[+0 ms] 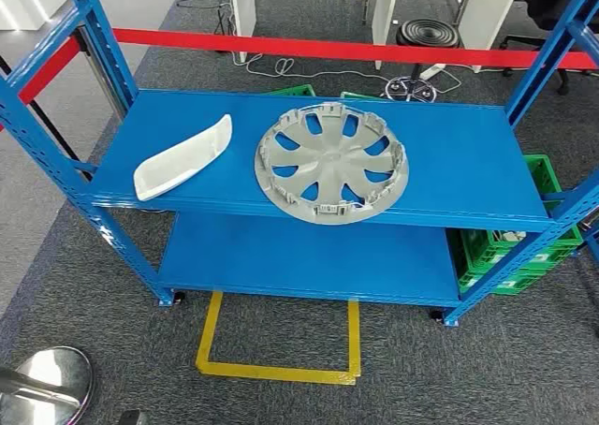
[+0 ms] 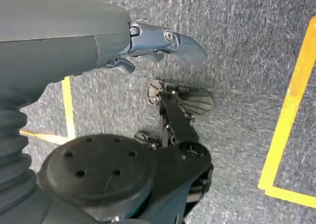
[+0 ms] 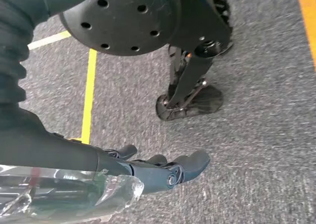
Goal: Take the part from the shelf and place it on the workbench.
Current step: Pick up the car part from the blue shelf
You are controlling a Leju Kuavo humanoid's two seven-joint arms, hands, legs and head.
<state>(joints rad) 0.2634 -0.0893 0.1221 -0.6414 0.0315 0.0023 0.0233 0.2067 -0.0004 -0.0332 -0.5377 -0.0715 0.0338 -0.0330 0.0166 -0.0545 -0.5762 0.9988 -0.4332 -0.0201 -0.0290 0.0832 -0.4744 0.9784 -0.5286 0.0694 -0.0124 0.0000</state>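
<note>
blue shelf (image 1: pixel 452 168) holds hubcap (image 1: pixel 330 161) and white trim piece (image 1: pixel 182 157), my left hand (image 2: pixel 156 44) and right hand (image 3: pixel 164 169) hang empty, fingers loosely apart.

Blue shelf (image 1: pixel 452 153) with a red barrier belt behind it, silver-grey spoked wheel cover (image 1: pixel 330 162) on it, white curved part (image 1: pixel 183 158) to its left. Green crates (image 1: pixel 544 177) at right and far behind. Yellow tape outline (image 1: pixel 279 369) on my near grey speckled carpet (image 1: pixel 424 369). My left hand (image 2: pixel 156 41) dark grey-blue, my right hand (image 3: pixel 164 169) the same dark tone, clear shiny plastic wrap (image 3: pixel 67 194) beside it
</note>
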